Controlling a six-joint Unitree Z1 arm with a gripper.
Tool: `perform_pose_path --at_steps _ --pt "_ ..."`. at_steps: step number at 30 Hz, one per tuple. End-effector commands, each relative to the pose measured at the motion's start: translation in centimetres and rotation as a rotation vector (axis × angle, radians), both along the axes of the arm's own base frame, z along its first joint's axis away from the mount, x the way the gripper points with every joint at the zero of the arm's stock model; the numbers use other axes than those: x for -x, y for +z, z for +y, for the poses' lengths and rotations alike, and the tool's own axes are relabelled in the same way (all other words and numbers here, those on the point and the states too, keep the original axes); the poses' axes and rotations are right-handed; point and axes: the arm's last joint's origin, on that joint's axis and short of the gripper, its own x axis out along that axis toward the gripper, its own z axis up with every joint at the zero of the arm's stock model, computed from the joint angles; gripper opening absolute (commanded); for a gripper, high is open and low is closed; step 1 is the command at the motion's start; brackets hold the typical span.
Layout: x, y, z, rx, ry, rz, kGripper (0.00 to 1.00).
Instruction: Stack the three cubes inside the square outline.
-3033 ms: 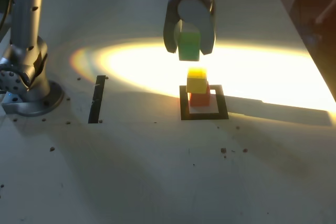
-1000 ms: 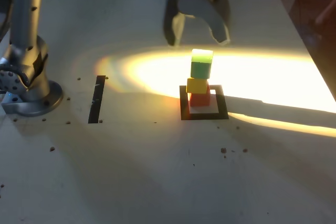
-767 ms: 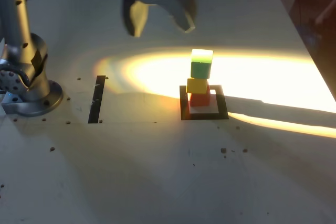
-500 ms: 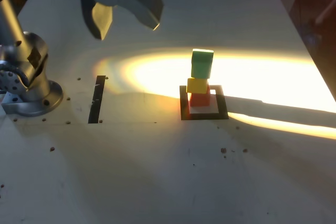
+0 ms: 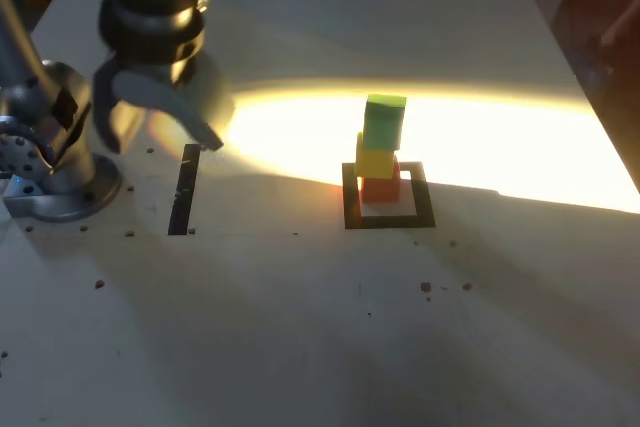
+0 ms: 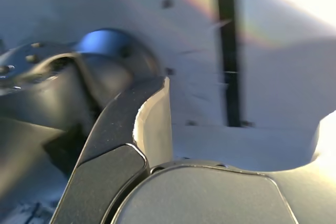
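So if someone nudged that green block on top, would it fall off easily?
Probably yes. The green cube sits slightly tilted and offset on the yellow cube, so a light sideways push would likely tip it. It looks small and rigid, probably light. The whole stack is narrow, so the yellow one might topple off the red-orange cube too.

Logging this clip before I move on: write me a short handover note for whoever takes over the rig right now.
Pincer: open, empty, near the arm's base, above the straight tape strip.
Cubes: red-orange cube inside the square outline, yellow cube on it, green cube on top, sitting slightly off-line.
Done: all three stacked inside the outline.
Left: apparently nothing; just check the tower stays up.
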Motion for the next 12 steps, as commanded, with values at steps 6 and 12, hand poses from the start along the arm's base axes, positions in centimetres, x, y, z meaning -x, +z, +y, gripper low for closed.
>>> perform_pose_path --at_steps 6,12 --pt "0.7 -0.79 -0.03 0.03 -0.001 -0.015 0.99" --pt "0.89 -0.54 -0.1 0.054 -0.011 -0.054 0.99"
